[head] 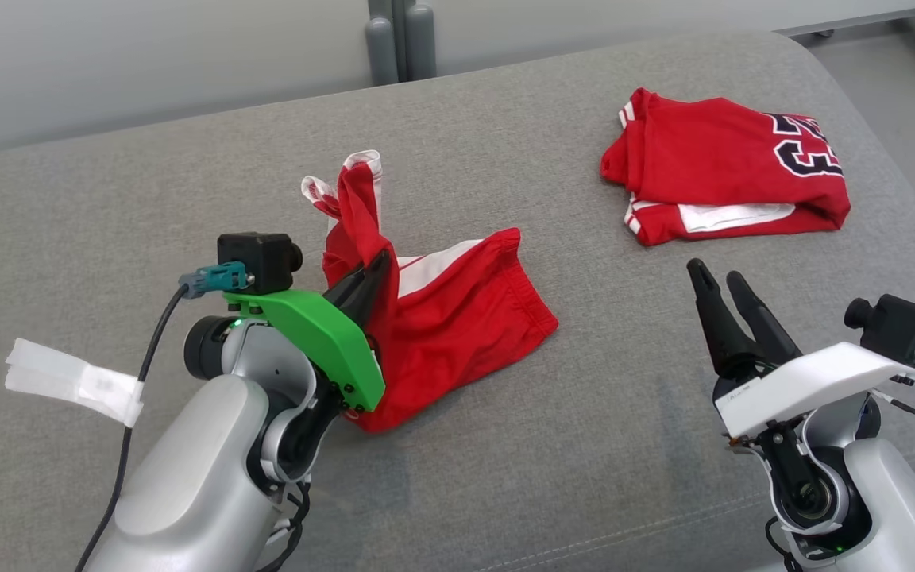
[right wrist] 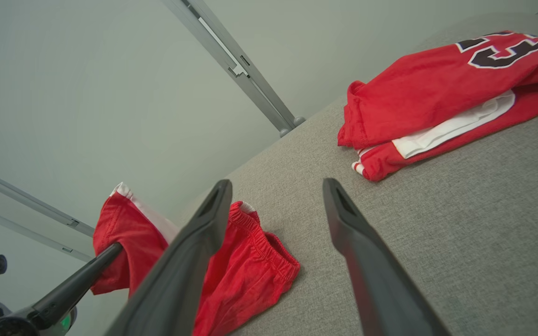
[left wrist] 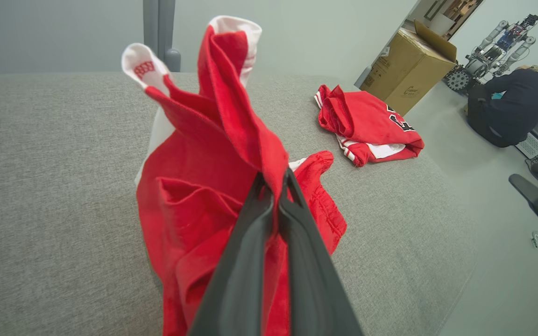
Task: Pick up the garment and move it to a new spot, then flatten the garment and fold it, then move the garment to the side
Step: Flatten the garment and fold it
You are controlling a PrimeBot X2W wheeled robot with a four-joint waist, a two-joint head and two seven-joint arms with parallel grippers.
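Grey upholstered surface (head: 505,477), pale wall (head: 148,56), cardboard box (left wrist: 409,65), grey floor (left wrist: 498,210)

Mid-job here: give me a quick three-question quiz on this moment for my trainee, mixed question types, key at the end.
1. True or false: the left gripper is shut on the red shorts.
2. The right gripper is: A) shut on cloth; B) open, holding nothing; C) shut and empty.
3. Fill in: on the grey cushion, the folded jersey lies on the robot's ____ side of the shorts.

Key: 1 true; 2 B; 3 right.
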